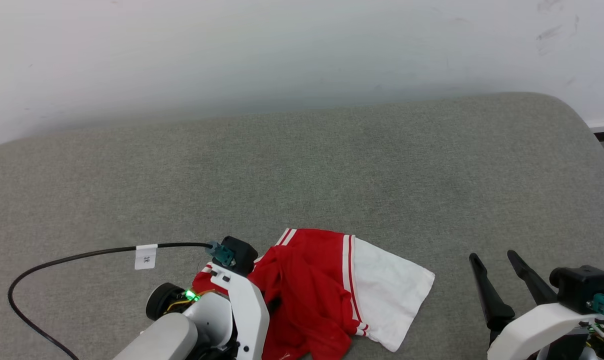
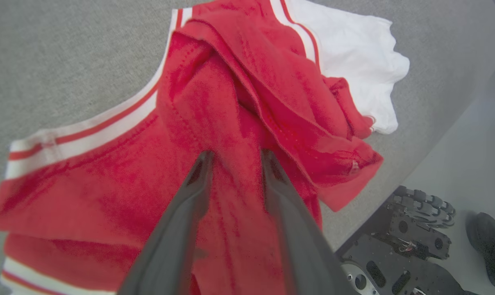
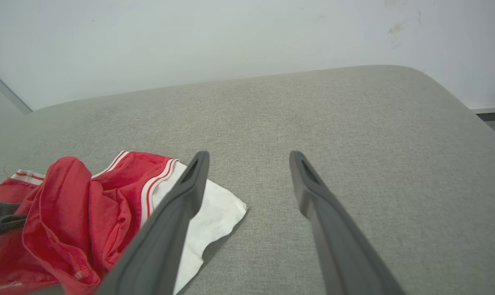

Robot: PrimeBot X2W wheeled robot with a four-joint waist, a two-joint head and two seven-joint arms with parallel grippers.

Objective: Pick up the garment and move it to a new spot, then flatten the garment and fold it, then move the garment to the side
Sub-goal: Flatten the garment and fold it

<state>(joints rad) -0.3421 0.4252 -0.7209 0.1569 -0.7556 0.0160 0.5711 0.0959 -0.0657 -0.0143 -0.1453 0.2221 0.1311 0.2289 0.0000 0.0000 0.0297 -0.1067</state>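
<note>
Head view: the garment (image 1: 312, 285) lies crumpled at the near edge of the grey cushion (image 1: 332, 165), its white sleeve to the right. The right gripper (image 1: 493, 257) is well to its right, fingers apart. Left wrist view: the left gripper (image 2: 236, 157) straddles a red fold; cannot tell if it is pinched. Right wrist view: fingers spread above bare cushion.

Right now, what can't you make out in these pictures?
- Shirt lettering: head view and both wrist views, buried in crumpled folds.
- Shirt's near edge: head view, cut off by the bottom edge and behind the left arm.
- Left hand grip: left wrist view, cloth lies between the fingers; pinched or not, unclear.
- Dark shape: left wrist view, blurred, cut by the right edge.
</note>
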